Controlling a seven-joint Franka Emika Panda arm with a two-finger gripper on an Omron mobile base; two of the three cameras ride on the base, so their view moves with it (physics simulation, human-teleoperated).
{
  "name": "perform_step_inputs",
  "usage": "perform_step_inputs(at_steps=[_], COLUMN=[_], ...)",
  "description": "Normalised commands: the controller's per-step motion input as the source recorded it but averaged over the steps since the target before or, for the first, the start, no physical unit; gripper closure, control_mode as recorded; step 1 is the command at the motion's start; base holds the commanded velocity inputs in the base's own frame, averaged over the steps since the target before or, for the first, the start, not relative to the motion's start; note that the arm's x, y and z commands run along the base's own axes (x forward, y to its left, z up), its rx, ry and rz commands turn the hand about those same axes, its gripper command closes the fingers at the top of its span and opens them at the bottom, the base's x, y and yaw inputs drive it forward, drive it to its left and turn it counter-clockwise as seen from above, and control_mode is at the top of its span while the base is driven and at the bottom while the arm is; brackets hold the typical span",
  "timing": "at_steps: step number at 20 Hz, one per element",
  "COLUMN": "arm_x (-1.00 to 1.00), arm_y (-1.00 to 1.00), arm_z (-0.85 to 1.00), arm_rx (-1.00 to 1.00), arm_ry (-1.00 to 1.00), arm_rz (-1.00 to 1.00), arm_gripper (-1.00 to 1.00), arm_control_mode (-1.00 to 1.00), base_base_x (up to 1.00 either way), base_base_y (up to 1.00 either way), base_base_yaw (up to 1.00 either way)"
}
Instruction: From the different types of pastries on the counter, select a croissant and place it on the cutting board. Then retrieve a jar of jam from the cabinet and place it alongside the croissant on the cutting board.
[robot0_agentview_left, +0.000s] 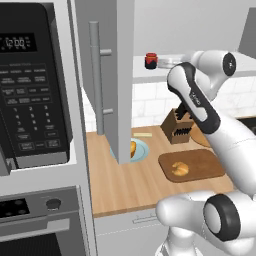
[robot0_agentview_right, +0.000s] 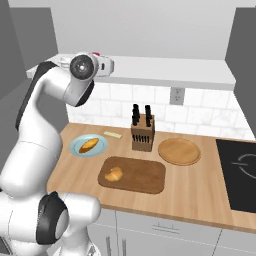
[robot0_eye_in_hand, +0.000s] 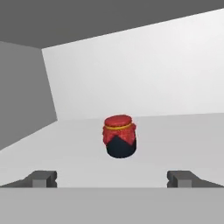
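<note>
A small dark jar of jam (robot0_eye_in_hand: 120, 136) with a red top stands upright on the white shelf (robot0_agentview_left: 150, 76) of the open grey cabinet (robot0_agentview_left: 111, 75). My gripper (robot0_eye_in_hand: 113, 179) is open and level with the jar, a short way in front of it. Its fingertips (robot0_eye_in_hand: 41, 178) are spread wider than the jar and touch nothing. In the left base view the gripper (robot0_agentview_left: 168, 62) sits just right of the jar (robot0_agentview_left: 151, 60). The golden-tan croissant (robot0_agentview_left: 180, 168) (robot0_agentview_right: 114, 174) lies on the left part of the dark brown cutting board (robot0_agentview_left: 202, 161) (robot0_agentview_right: 142, 176).
An orange-yellow pastry (robot0_agentview_right: 89, 145) lies on a blue plate (robot0_agentview_right: 75, 146) left of the board. A knife block (robot0_agentview_right: 142, 131), a round wooden disc (robot0_agentview_right: 179, 151) and a pale stick (robot0_agentview_right: 113, 134) are behind it. The cooktop (robot0_agentview_right: 240, 170) is at right, the microwave (robot0_agentview_left: 30, 85) at left.
</note>
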Motion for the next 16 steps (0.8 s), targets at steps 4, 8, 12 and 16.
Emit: perform_step_inputs(at_steps=[4,8,12,16], arm_x=[0.6,0.47,0.56,0.5], arm_y=[0.0,0.0,0.0,0.02], arm_z=[0.0,0.0,0.0,0.0], arm_rx=[-0.02,-0.03,0.0,0.0], arm_ry=[0.06,0.07,0.04,0.03], arm_rz=[0.0,0.0,0.0,0.0], arm_gripper=[-1.0,-1.0,-1.0,-1.0], arm_control_mode=[-1.0,-1.0,-1.0,-1.0], base_base_x=[0.0,0.0,0.0,0.0], base_base_y=[0.0,0.0,0.0,0.0], base_base_yaw=[0.0,0.0,0.0,0.0])
